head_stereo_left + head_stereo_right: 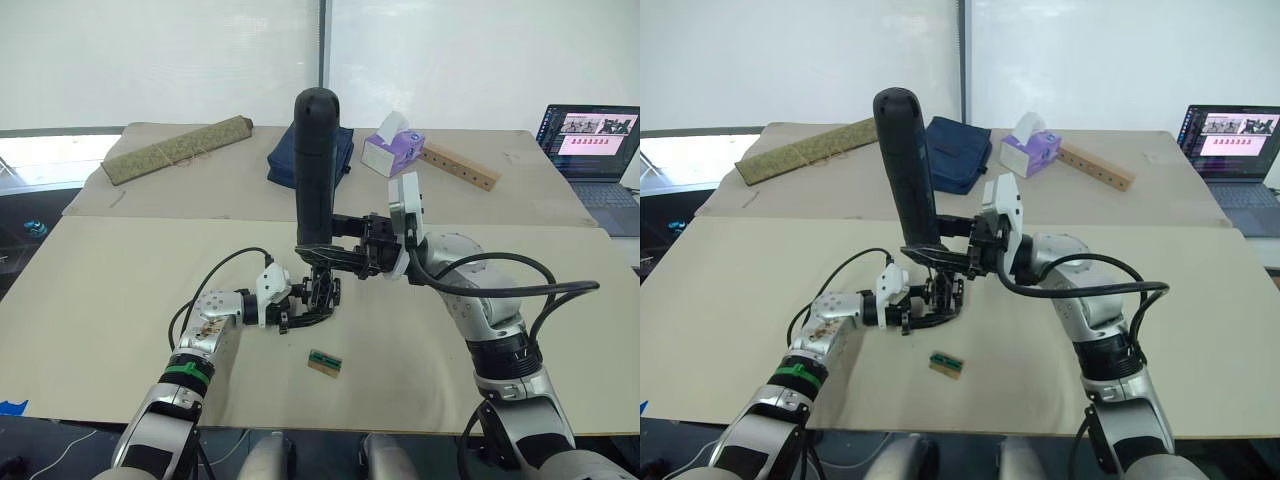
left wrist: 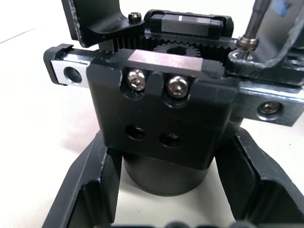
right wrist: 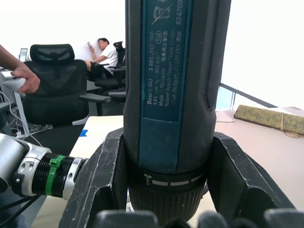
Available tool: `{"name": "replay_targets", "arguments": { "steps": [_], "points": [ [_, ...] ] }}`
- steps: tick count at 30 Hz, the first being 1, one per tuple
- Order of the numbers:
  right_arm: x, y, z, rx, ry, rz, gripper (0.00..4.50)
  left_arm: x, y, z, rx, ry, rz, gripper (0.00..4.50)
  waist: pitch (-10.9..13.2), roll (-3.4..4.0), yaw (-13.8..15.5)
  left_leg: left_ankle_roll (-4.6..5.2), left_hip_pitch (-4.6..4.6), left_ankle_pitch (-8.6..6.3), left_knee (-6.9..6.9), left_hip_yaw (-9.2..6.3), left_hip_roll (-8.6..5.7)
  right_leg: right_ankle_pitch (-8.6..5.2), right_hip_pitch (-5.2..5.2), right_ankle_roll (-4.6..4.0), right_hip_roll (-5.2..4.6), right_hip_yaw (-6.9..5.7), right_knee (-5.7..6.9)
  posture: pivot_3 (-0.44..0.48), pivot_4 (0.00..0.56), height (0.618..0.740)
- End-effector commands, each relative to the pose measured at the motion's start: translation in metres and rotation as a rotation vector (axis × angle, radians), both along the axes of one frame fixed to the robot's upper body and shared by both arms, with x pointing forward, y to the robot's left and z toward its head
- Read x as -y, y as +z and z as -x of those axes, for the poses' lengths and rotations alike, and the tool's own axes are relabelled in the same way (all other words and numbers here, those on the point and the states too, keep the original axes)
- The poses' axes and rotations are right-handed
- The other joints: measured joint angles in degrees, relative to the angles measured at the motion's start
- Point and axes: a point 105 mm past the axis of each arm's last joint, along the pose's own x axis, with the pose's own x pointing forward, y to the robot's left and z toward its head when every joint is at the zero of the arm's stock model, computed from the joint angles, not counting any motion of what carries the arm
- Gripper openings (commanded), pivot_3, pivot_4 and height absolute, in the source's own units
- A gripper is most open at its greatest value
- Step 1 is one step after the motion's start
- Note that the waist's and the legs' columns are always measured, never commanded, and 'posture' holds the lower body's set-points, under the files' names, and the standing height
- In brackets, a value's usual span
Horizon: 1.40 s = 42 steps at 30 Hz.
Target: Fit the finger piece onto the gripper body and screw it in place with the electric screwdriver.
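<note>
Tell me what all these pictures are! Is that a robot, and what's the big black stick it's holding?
Yes, it's a robot with two arms. Two pictures come from cameras on its head, looking down at a table. The other two come from cameras on its wrists, up close. The big black stick is an electric screwdriver, held upright by the right gripper. The left gripper is shut around a small black machine part, the gripper body. The screwdriver's thin metal tip rests on a screw on that part. A little green-topped block lies nearby. Farther back sit a tissue box and a blue bag.
</note>
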Motion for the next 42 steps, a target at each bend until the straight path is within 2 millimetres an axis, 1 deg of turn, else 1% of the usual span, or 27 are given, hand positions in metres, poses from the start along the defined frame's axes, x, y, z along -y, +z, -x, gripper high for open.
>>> {"name": "replay_targets", "arguments": {
  "steps": [1,8,15,19,23,29,33,34,37,38,40,42],
  "points": [
    [-0.004,-0.031,-0.004,-0.091,-0.023,0.107,1.9,0.01,0.003,0.008,0.0,-0.085,0.005,2.3,0.0,0.0,0.0,0.0,0.0,0.0,0.0,0.0,0.0,0.0,0.0,0.0,0.0,0.0,0.0,0.0,0.15,0.74],
    [-0.008,-0.042,-0.004,-0.11,-0.023,0.129,1.9,0.01,0.005,0.008,0.0,-0.109,-0.002,2.3,-0.1,0.01,0.0,0.0,0.05,0.0,-0.01,0.0,0.0,0.0,0.05,0.0,0.01,-0.01,-0.01,0.0,0.15,0.74],
    [-0.005,-0.06,-0.003,-0.147,-0.033,0.163,1.9,0.009,0.004,0.007,-0.002,-0.116,-0.011,2.3,-0.4,0.02,0.0,0.01,0.08,-0.01,-0.02,0.0,0.01,0.0,0.08,0.0,0.02,-0.01,-0.03,0.0,0.15,0.74],
    [-0.006,-0.063,-0.002,-0.156,-0.032,0.166,1.9,0.009,0.004,0.007,-0.002,-0.119,-0.012,2.3,-0.9,0.01,0.0,0.03,0.14,-0.02,-0.03,0.0,0.01,-0.01,0.17,0.01,0.04,-0.03,-0.08,0.0,0.15,0.74],
    [-0.005,-0.059,-0.001,-0.148,-0.03,0.153,1.9,0.011,0.004,0.007,0.0,-0.12,-0.01,2.3,-0.9,0.01,0.0,0.14,0.67,-0.09,-0.1,0.0,0.07,-0.04,0.81,0.03,0.06,-0.08,-0.28,0.0,0.15,0.74],
    [-0.001,-0.046,-0.001,-0.124,-0.021,0.131,1.9,0.01,0.004,0.007,-0.002,-0.118,-0.011,2.3,-0.9,0.01,0.0,0.16,0.75,-0.1,-0.12,0.0,0.07,-0.05,0.9,0.05,0.05,-0.08,-0.31,0.0,0.15,0.74],
    [0.001,-0.029,0.001,-0.08,0.005,0.093,1.9,0.01,0.001,0.007,-0.01,-0.111,-0.016,2.3,-0.9,0.01,0.0,0.16,0.74,-0.1,-0.12,0.0,0.07,-0.05,0.9,0.05,0.04,-0.08,-0.32,0.0,0.15,0.74],
    [0.001,-0.023,0.002,-0.063,0.015,0.075,1.9,0.009,0.001,0.007,-0.011,-0.109,-0.018,2.3,-0.9,0.01,0.0,0.16,0.74,-0.1,-0.12,0.0,0.07,-0.05,0.89,0.05,0.04,-0.08,-0.32,0.0,0.15,0.74],
    [0.002,0.017,0.01,0.036,0.064,-0.058,1.9,0.008,-0.002,0.007,-0.021,-0.097,-0.032,2.3,-0.9,0.0,0.0,0.16,0.71,-0.1,-0.12,0.0,0.07,-0.05,0.86,0.05,0.04,-0.08,-0.32,0.0,0.15,0.74],
    [0.004,0.028,0.012,0.065,0.077,-0.081,1.9,0.008,-0.004,0.006,-0.028,-0.093,-0.037,2.3,-0.8,-0.01,0.1,0.16,0.64,-0.1,-0.12,-0.01,0.07,-0.05,0.81,0.05,0.03,-0.08,-0.31,0.0,0.15,0.74],
    [0.005,0.038,0.016,0.094,0.097,-0.087,1.9,0.007,-0.006,0.006,-0.035,-0.091,-0.045,2.3,-0.8,0.0,0.1,0.16,0.52,-0.1,-0.09,-0.01,0.07,-0.05,0.7,0.05,0.02,-0.09,-0.31,0.0,0.15,0.74],
    [0.007,0.043,0.019,0.114,0.118,-0.079,1.9,0.006,-0.008,0.006,-0.047,-0.086,-0.051,2.3,-0.8,0.0,0.1,0.16,0.39,-0.1,-0.04,-0.01,0.05,-0.05,0.59,0.05,0.0,-0.09,-0.28,0.0,0.15,0.74]
  ]
}}
